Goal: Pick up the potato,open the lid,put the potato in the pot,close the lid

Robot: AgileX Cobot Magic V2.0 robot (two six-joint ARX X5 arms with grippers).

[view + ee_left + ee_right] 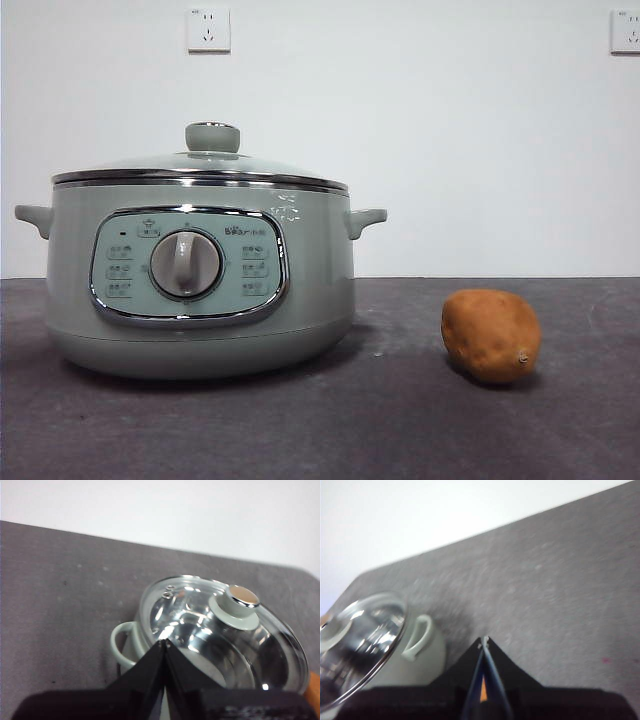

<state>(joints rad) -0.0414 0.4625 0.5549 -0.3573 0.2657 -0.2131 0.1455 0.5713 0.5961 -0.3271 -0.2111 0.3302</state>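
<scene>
The pale green pot [318, 285] stands on the left of the table with the glass lid [150, 164] resting on it, its green knob [212, 137] on top. To its right the orange-brown potato [490, 335] lies on the table, apart from the pot. My left gripper [165, 642] is shut and empty, hovering above the pot's handle [121, 645] beside the lid [200, 625]. My right gripper [484, 641] is also shut and empty, above the table next to the pot's other handle [420, 636]. An orange sliver of the potato [483, 692] shows through the slit between its jaws. Neither arm shows in the front view.
The dark grey table [400, 420] runs back to a white wall. Two wall sockets [208, 30] [625, 30] sit high on that wall. Bare tabletop lies in front of and beyond the potato.
</scene>
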